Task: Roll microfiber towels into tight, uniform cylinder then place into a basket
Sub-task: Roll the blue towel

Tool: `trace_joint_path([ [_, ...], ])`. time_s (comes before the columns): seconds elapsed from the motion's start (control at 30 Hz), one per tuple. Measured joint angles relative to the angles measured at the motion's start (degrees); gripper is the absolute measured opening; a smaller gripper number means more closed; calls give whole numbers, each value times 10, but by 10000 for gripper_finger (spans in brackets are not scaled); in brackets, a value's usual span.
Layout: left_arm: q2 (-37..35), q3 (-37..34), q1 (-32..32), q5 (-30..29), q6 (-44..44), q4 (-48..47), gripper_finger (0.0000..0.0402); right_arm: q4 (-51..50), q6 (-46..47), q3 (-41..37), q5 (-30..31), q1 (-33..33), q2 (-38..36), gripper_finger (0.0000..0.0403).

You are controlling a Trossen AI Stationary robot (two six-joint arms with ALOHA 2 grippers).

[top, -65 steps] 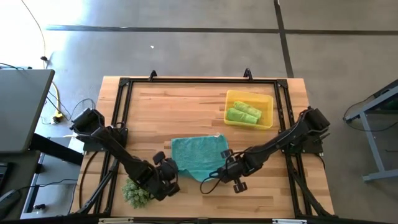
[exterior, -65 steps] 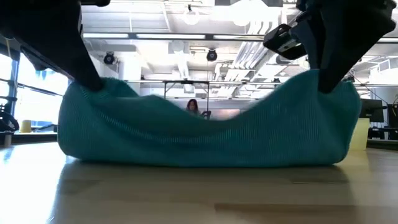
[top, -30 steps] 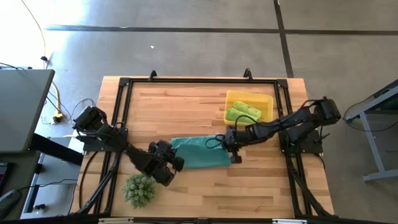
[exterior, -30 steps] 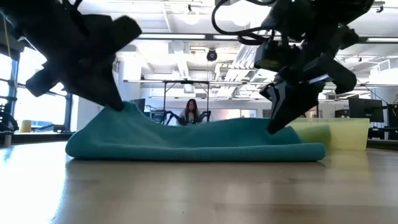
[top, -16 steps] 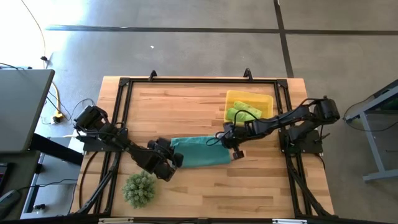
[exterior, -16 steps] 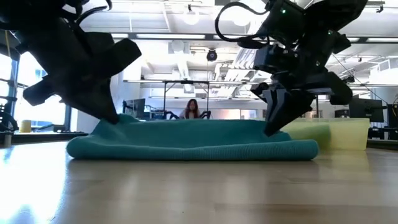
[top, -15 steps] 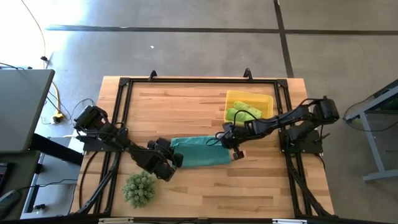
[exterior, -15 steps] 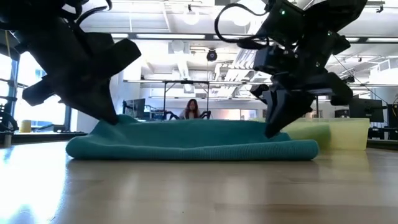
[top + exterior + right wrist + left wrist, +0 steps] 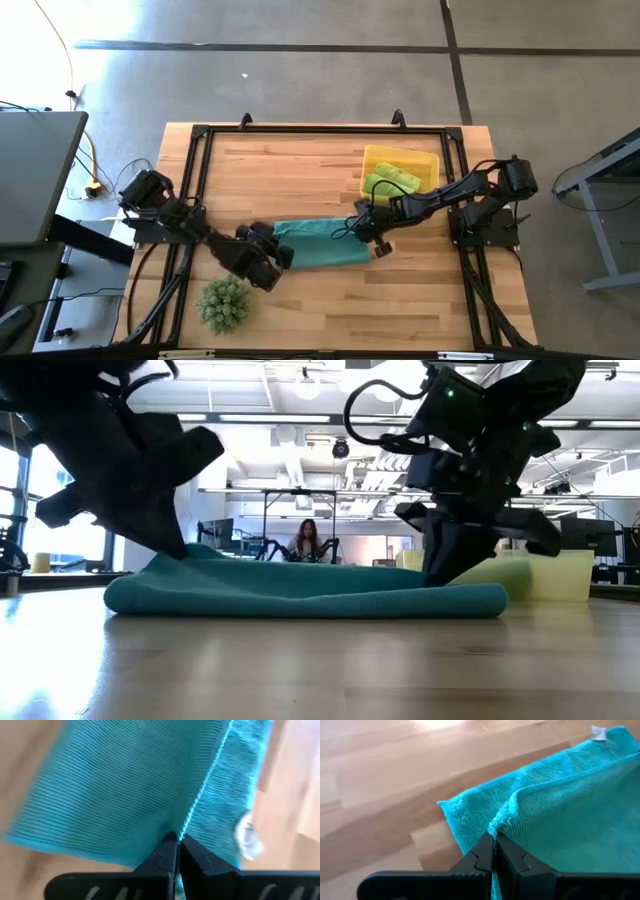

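Teal towel [image 9: 322,245], folded flat beside the yellow basket [image 9: 432,163]. Left gripper [image 9: 494,851] is clamped on its far-from-basket edge; right gripper [image 9: 177,844] is pinched on its basket-side edge. Two green rolls [image 9: 392,179] lie inside the basket.

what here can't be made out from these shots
- Low view: the translucent yellow plastic basket sits partly behind the right gripper.
- High view: the folded teal-blue microfiber towel has both ends under the grippers.
- Right wrist view: a white tag is too blurred to read.
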Motion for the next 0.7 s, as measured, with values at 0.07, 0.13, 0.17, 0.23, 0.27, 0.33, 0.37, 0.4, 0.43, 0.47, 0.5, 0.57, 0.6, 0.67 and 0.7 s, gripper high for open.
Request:
trace_joint_path([
  [0.07,0,0,5,-1,7,-5,1,1,-13,0,19,-2,0,0],
  [0.13,0,0,12,-1,17,-7,1,4,-21,0,26,-5,0,0],
  [0.17,0,0,15,-1,18,-8,1,6,-24,0,27,-8,0,0],
  [0.23,0,0,20,-4,19,-11,1,8,-30,0,28,-12,-1,0],
  [0.27,0,0,22,-7,20,-15,1,9,-36,0,28,-14,-1,0],
  [0.33,0,0,25,-13,21,-22,0,11,-50,0,36,-16,-1,0],
  [0.37,0,0,25,-14,21,-27,0,14,-55,0,43,-16,-1,0],
  [0.4,0,0,26,-14,20,-31,0,17,-60,0,54,-16,-1,0],
  [0.43,0,0,26,-14,20,-35,0,18,-66,0,63,-16,-1,0],
  [0.47,0,0,26,-15,19,-38,0,18,-73,0,67,-16,-1,0],
  [0.5,0,0,26,-15,19,-41,0,19,-81,0,68,-16,-1,0],
  [0.57,0,0,26,-15,19,-43,0,22,-87,0,68,-16,-1,0],
  [0.6,0,0,26,-15,19,-46,0,25,-87,0,68,-16,-1,0],
  [0.67,0,0,26,-16,19,-50,0,27,-87,0,69,-16,-1,0],
  [0.7,0,0,26,-16,19,-50,0,28,-87,0,75,-16,-1,0],
])
